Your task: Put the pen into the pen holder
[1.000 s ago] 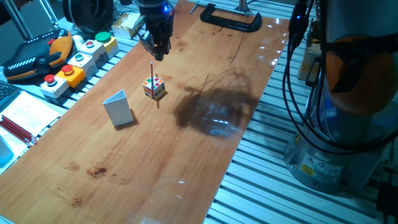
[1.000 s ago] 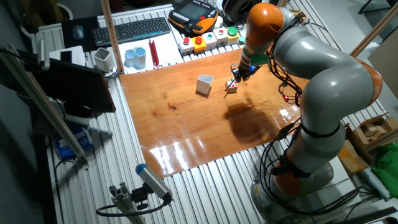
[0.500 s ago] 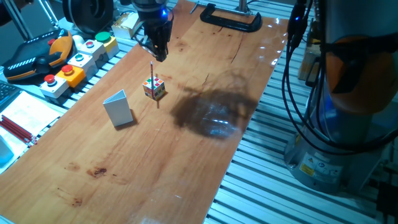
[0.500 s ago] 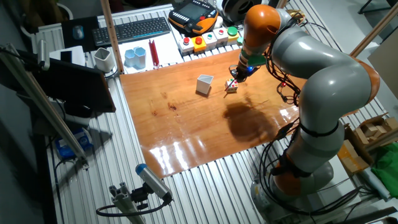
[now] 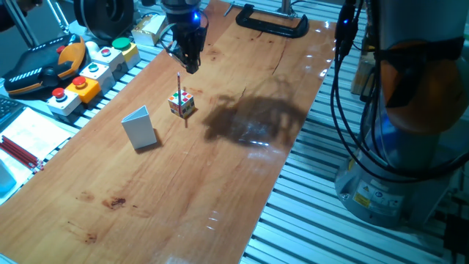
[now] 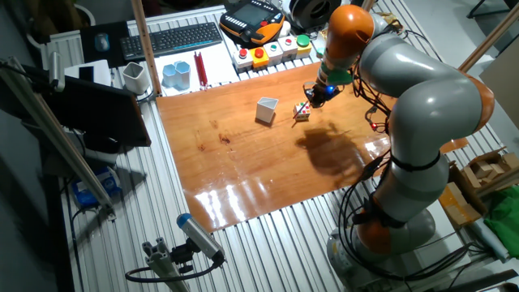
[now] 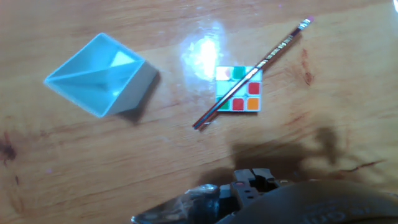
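Observation:
The pen (image 5: pixel 182 99) is a thin reddish stick that lies flat across the top of the small multicoloured cube (image 5: pixel 181 104). In the hand view the pen (image 7: pixel 251 74) lies diagonally across the cube (image 7: pixel 239 89). The pen holder (image 5: pixel 139 127) is a pale grey box standing left of the cube; it also shows in the hand view (image 7: pixel 99 74) and in the other fixed view (image 6: pixel 266 110). My gripper (image 5: pixel 190 66) hangs just above and behind the pen's far end. Its fingers taper to one point and hold nothing. In the other fixed view my gripper (image 6: pixel 311 98) is right of the cube.
A box of coloured push buttons (image 5: pixel 91 77) and an orange pendant (image 5: pixel 44 66) lie along the left table edge. A black clamp (image 5: pixel 271 22) sits at the far edge. Red rods (image 5: pixel 20 154) lie on paper at the left. The wooden table (image 5: pixel 220 183) ends at metal slats on the right.
My gripper has barely moved, but the arm's shadow on the table has moved. The pen, cube and holder have not moved.

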Controlling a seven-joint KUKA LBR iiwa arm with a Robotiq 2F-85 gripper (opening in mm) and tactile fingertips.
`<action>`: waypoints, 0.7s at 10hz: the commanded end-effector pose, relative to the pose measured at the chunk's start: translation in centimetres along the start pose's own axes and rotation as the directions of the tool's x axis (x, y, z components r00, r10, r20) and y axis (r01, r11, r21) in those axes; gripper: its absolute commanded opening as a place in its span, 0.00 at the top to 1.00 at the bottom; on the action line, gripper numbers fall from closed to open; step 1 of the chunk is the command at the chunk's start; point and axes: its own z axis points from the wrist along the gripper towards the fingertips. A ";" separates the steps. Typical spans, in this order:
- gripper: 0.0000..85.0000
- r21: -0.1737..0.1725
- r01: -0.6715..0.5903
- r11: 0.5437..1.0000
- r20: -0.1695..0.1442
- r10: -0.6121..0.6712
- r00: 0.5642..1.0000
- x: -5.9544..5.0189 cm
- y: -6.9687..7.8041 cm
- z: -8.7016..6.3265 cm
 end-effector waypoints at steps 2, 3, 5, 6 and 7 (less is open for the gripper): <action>0.99 0.003 -0.031 1.000 -0.003 0.031 1.000 0.1 -0.7 0.5; 0.99 0.014 -0.053 0.999 -0.002 0.053 0.999 0.2 -1.0 0.9; 0.99 0.010 -0.106 0.994 -0.021 0.106 0.994 0.0 -1.7 1.8; 0.99 0.009 -0.129 0.992 -0.021 0.129 0.991 -0.2 -1.8 2.2; 0.99 0.015 -0.150 0.989 -0.014 0.151 0.988 -0.4 -1.8 2.4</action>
